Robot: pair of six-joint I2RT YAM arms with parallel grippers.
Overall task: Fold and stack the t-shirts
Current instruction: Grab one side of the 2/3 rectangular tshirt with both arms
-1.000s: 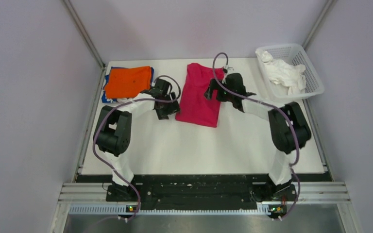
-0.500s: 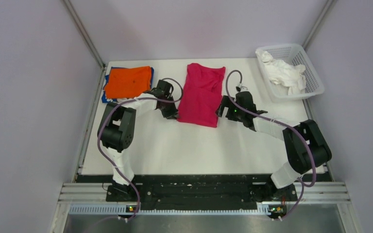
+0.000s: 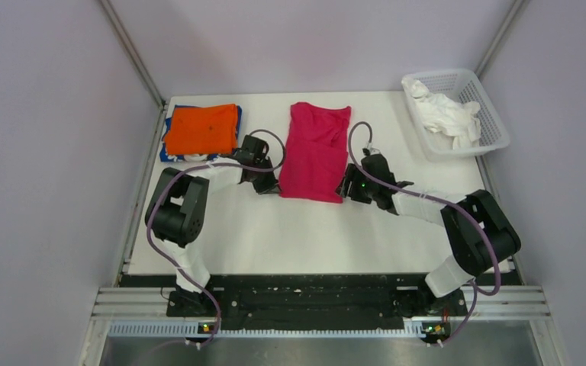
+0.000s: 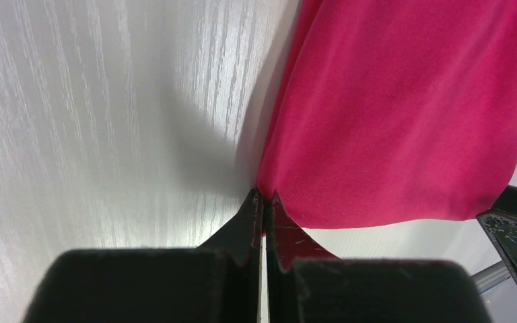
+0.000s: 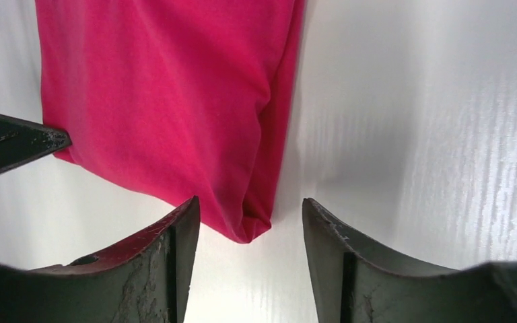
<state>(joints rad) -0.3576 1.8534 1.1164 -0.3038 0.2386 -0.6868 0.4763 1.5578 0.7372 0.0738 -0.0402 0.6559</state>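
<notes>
Your left gripper [image 4: 264, 198] barely nips the shirt [image 4: 390, 114] at its tips, and the right gripper [image 5: 249, 222] sits open around a corner. Lift now and it'll probably slip.

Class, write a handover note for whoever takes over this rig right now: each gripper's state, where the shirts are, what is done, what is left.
Left gripper: jaws shut, seemingly pinching the magenta shirt at its near-left corner.
Right gripper: jaws open, straddling its near-right corner.
Shirts: the magenta one lies as a long strip mid-table; orange shirt sits folded on the blue shirt, far left.
Done: two stacked.
Left: finish folding the magenta one and stack it. White cloth lies in the basket.
</notes>
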